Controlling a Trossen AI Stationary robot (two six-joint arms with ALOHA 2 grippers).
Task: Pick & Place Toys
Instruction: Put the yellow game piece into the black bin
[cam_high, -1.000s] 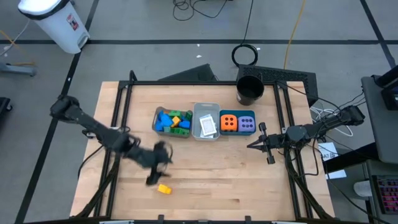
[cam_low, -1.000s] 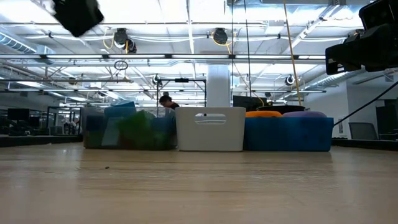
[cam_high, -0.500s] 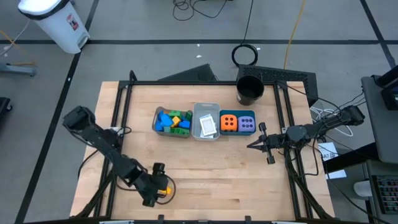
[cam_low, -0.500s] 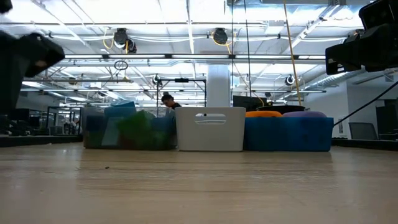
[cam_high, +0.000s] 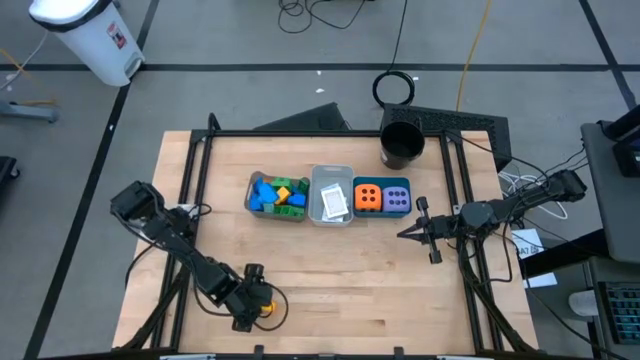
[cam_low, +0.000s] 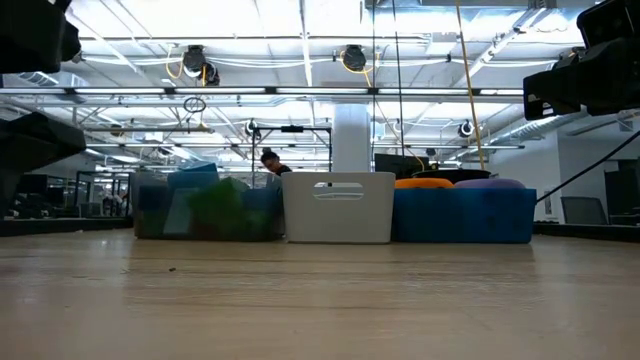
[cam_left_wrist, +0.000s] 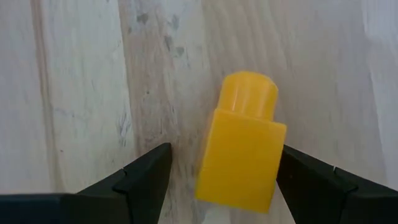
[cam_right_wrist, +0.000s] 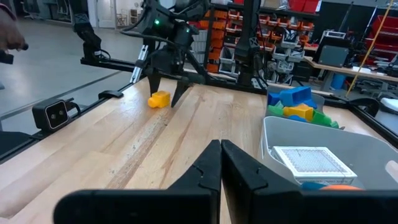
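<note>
Yellow brick lies on the bare desk near its front edge in the high view, apart from the other toys, with the left end effector lowered over it. Behind, in a row, a clear bin holds blue, green and yellow bricks, a grey bin holds a white card, and a teal bin holds the orange cube and the purple cube. A black cup stands at the back. The right end effector hangs at the desk's right side, beside the teal bin.

From the low view, the three bins stand side by side across the desk, the grey one in the middle.

On the left wrist view, the two dark fingers are spread, one on each side of the yellow brick, which lies on its side on the wood; neither finger presses it.

Seen from the right wrist view, that arm's fingers are pressed together, holding nothing. Far across the desk the left end effector stands spread over the yellow brick.
</note>
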